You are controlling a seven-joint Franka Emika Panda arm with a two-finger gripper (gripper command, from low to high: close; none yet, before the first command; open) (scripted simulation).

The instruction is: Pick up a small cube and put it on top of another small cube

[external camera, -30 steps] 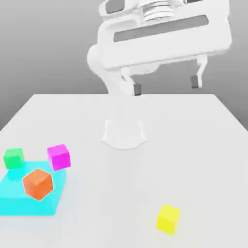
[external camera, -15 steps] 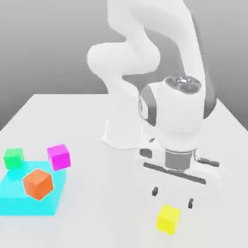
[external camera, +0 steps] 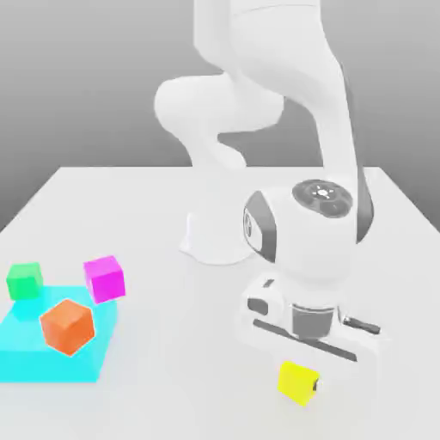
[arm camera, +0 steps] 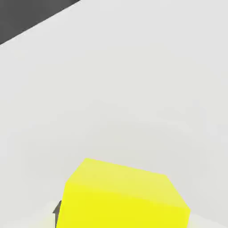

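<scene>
In the exterior view, the white arm comes up from its base near the middle, bends over, and reaches down to the lower right of the frame. Its hand points down, with its wide bar sloping a little toward the exterior view's right. The jaws are clamped on the yellow cube, low in the frame and right of the middle.

The worktop has a straight back edge behind the base, and its sides spread wider toward the front. In the hand view, a slanting edge of the worktop shows, with dark gray past it. There is lots of bare worktop between the yellow cube and the things at the lower left, so the hand has open room on that side. Over there are a flat bright blue block, an orange cube, a pink cube and a green cube, near each other.
</scene>
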